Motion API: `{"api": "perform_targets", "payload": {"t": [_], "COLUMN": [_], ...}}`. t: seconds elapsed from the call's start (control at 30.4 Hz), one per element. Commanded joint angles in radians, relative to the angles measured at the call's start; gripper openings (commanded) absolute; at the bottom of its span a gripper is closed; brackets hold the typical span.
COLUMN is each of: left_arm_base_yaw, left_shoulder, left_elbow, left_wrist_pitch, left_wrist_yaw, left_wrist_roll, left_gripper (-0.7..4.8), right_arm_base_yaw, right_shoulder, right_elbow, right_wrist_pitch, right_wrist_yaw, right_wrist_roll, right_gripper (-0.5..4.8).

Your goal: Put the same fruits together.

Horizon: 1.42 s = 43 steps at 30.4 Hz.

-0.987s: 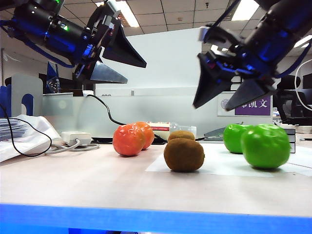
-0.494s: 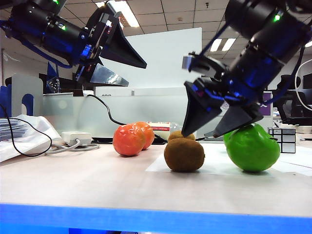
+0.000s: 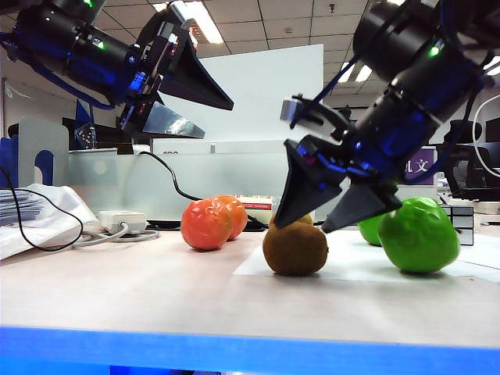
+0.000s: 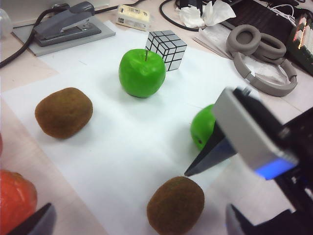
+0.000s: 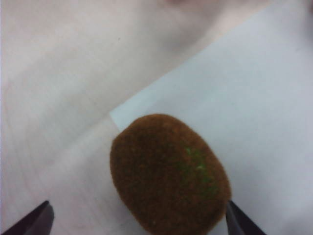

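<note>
Now the right gripper [image 3: 311,222], fingers spread wide, has dropped from above the green apples [image 3: 419,235] to straddle the near kiwi [image 3: 294,248], which sits between its fingertips [image 5: 238,220], untouched. Likely a grasp follows. The left gripper [image 3: 209,115] hovers spread, empty, well above the orange-red fruits [image 3: 206,224].

Bright ceiling panels [image 3: 199,22], soft shadows, right wrist view blurred
</note>
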State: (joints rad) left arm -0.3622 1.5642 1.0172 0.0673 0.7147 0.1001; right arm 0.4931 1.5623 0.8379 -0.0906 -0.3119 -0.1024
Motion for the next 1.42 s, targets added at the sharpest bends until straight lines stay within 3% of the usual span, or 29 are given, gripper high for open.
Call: {"api": "perform_targets", "payload": {"t": [0.03, 0.2, 0.39, 0.46, 0.53, 0.66, 1.09, 1.32, 1.35, 1.42], "left_arm_base_yaw": [0.0, 0.0, 0.0, 0.001, 0.002, 0.003, 0.016, 0.018, 0.022, 0.022], "left_shoulder": [-0.006, -0.006, -0.006, -0.006, -0.006, -0.006, -0.006, -0.006, -0.006, -0.006], "left_elbow": [0.003, 0.003, 0.003, 0.003, 0.003, 0.003, 0.003, 0.003, 0.003, 0.003], "left_wrist_pitch": [0.009, 0.009, 0.008, 0.008, 0.003, -0.04, -0.211, -0.238, -0.242, -0.252], "left_wrist_yaw": [0.0, -0.004, -0.004, -0.004, -0.004, -0.024, -0.047, -0.05, -0.048, -0.049], "left_wrist_roll": [0.008, 0.02, 0.02, 0.023, 0.028, 0.072, 0.199, 0.215, 0.215, 0.219], "left_gripper": [4.79, 4.79, 4.79, 4.79, 4.79, 4.79, 4.79, 4.79, 4.79, 4.79], "right_arm_base_yaw": [0.008, 0.029, 0.051, 0.051, 0.051, 0.051, 0.113, 0.205, 0.215, 0.226], "right_shoulder": [0.013, 0.016, 0.018, 0.019, 0.021, 0.021, 0.055, 0.1, 0.108, 0.112], "right_elbow": [0.004, 0.003, 0.004, 0.004, 0.004, 0.004, 0.004, 0.004, 0.005, 0.005], "right_wrist_pitch": [0.013, 0.045, 0.105, 0.115, 0.117, 0.118, 0.117, 0.16, 0.168, 0.174], "right_wrist_yaw": [-0.009, -0.012, -0.002, -0.002, -0.006, -0.01, -0.061, 0.005, 0.02, 0.034], "right_wrist_roll": [-0.003, -0.007, -0.007, -0.006, -0.006, -0.002, -0.002, 0.006, 0.006, 0.005], "right_gripper": [4.79, 4.62, 1.62, 1.13, 1.3, 4.79, 4.79, 4.79, 4.65, 2.91]}}
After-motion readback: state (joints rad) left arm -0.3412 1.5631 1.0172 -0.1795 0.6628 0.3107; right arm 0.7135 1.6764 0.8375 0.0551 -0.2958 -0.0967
